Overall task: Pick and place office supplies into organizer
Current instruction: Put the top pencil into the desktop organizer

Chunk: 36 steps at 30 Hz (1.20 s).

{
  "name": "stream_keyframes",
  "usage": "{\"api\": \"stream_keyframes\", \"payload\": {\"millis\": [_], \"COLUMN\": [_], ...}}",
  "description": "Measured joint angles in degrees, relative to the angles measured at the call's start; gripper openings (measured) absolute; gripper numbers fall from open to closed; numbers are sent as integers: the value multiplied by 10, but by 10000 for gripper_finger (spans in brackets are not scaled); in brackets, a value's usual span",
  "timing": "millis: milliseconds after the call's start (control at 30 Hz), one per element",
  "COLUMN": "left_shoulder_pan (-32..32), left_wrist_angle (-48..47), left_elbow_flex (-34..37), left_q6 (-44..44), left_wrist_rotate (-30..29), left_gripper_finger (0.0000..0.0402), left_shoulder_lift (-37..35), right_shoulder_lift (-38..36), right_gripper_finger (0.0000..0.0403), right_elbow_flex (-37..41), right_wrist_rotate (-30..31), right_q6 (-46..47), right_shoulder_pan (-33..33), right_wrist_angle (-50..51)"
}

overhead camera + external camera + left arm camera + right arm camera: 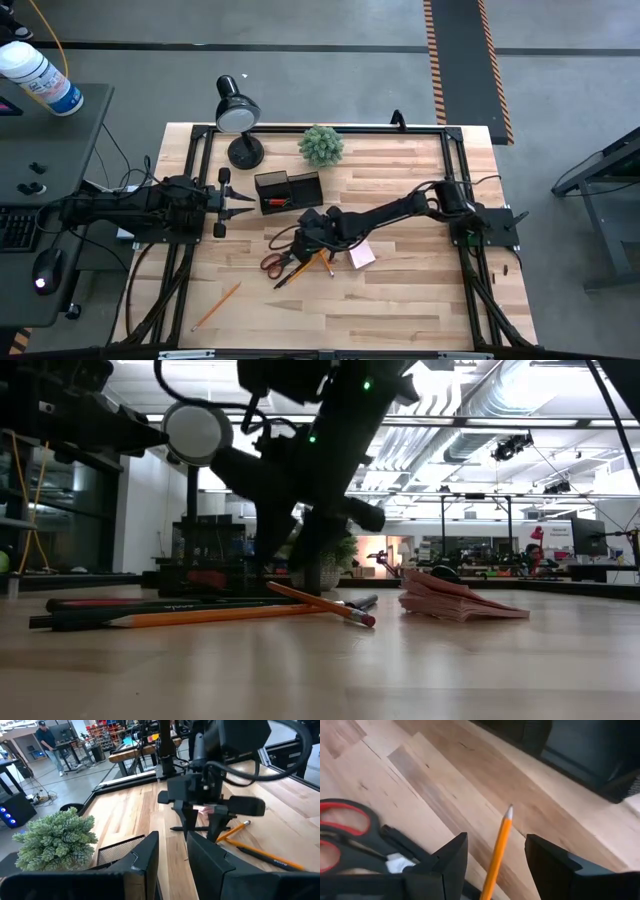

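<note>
Two open fingers of the right gripper (495,865) straddled a pencil (499,850), its long axis running straight out between the jaws toward the organizer (288,190), not yet clamped. On the table this gripper sat low over the cluster of scissors (275,264) and pencils, just in front of the organizer. The left gripper (240,197) waited beside the organizer, jaws parted. Only the right wrist view showed the pencil centred; the overhead view showed it partly covered by the arm
</note>
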<state>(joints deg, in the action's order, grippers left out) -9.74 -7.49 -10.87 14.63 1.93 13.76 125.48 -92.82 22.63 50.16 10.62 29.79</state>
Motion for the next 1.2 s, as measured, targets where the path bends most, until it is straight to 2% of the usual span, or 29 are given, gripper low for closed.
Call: {"api": "stream_keyframes", "payload": {"millis": [933,1067,1200], "left_shoulder_pan": [0,0,0], "left_wrist_angle": [1,1,1], "left_elbow_flex": [0,0,0], "left_q6": [1,1,1], "left_wrist_rotate": [0,0,0], "left_gripper_finger": [90,90,90], "left_shoulder_lift": [0,0,0], "right_shoulder_lift": [28,29,29], "right_gripper_finger": [186,156,90], "right_elbow_flex": [-1,0,0], "right_wrist_rotate": [22,25,19], "right_q6": [-1,-12,-31], "right_shoulder_pan": [-1,-1,-1], "right_wrist_angle": [21,21,21]}}
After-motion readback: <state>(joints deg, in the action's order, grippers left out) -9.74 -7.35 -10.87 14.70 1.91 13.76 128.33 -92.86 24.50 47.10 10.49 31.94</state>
